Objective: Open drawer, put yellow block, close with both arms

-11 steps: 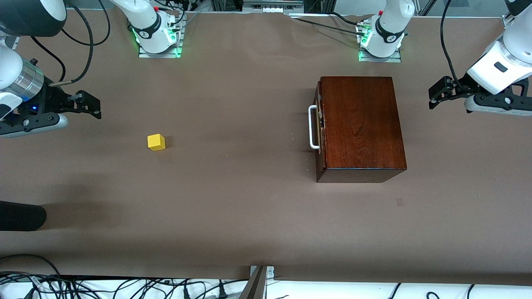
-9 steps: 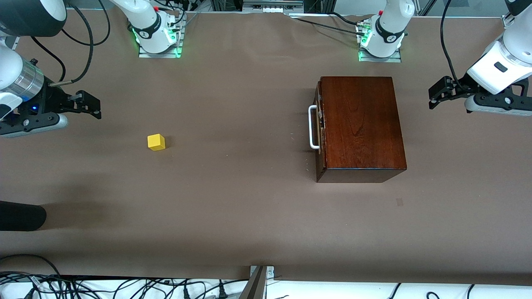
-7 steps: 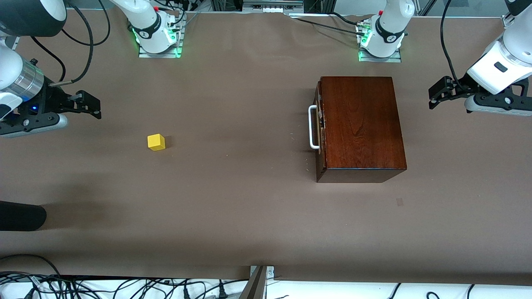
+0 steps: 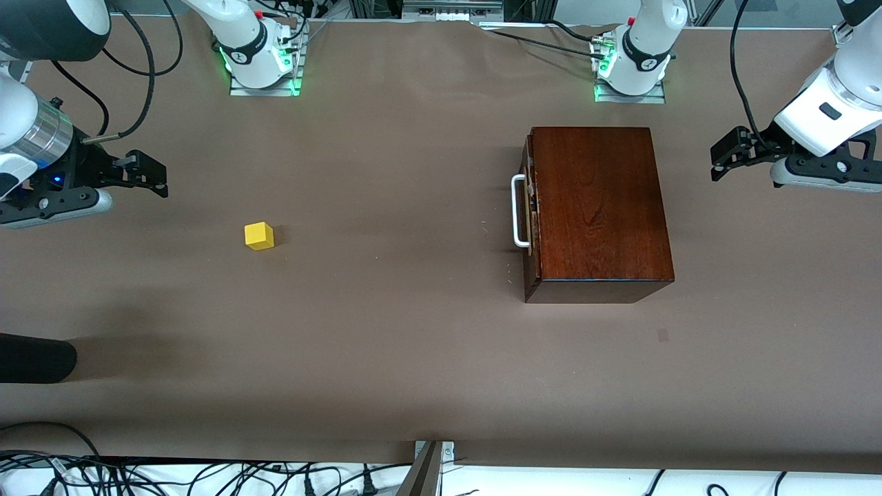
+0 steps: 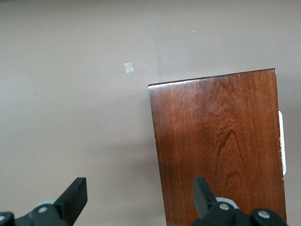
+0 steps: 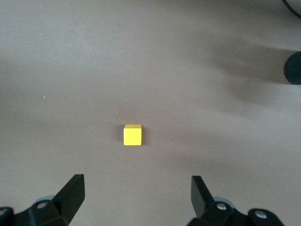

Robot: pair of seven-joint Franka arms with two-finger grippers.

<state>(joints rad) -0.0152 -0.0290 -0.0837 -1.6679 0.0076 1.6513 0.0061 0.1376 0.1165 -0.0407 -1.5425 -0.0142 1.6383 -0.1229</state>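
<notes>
The dark-wood box stands toward the left arm's end of the table. Its drawer is shut, with the white bar handle facing the middle of the table. The box also shows in the left wrist view. The yellow block lies on the table toward the right arm's end; it also shows in the right wrist view. My left gripper is open and empty, in the air beside the box. My right gripper is open and empty, in the air beside the block.
A brown mat covers the table. A dark rounded object lies at the right arm's end, near the front camera. A small pale mark is on the mat near the box. Cables run along the front edge.
</notes>
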